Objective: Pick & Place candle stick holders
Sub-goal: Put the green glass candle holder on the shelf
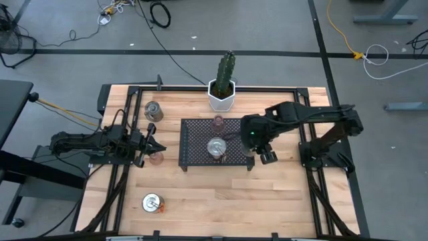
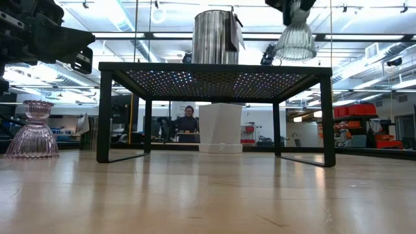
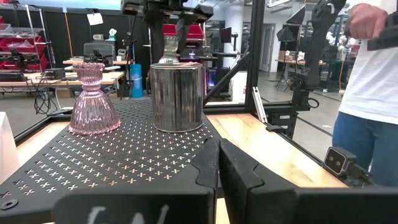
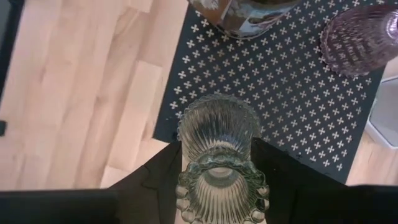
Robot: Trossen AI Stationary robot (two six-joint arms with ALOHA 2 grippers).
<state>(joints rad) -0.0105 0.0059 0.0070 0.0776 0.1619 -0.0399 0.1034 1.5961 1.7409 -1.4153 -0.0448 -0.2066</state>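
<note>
Overhead, the right tool (image 1: 256, 142) hung over the right end of the black mesh tray (image 1: 194, 150), its arm hiding what it carried. Its own wrist view showed it pinching a clear greenish ribbed glass holder (image 4: 219, 163) between dark fingers (image 4: 152, 180), above the tray's edge; the holder's rim was at the bottom edge of the frame. On the tray stood a shiny silver holder (image 1: 216, 147) near the middle and a pinkish glass one (image 1: 218, 122) toward the far edge, by the white cactus pot (image 1: 221, 96). The left tool (image 1: 148, 146) hung in the air off the tray's left end, fingers pressed together around nothing, another pinkish holder (image 1: 156, 158) just beside it, partly hidden. Two more silver holders sat on the wooden worktop (image 1: 281, 201): one (image 1: 153, 111) near the far-left corner, one (image 1: 152, 202) near the near-left corner, something small and orange beside it, too tiny to identify.
</note>
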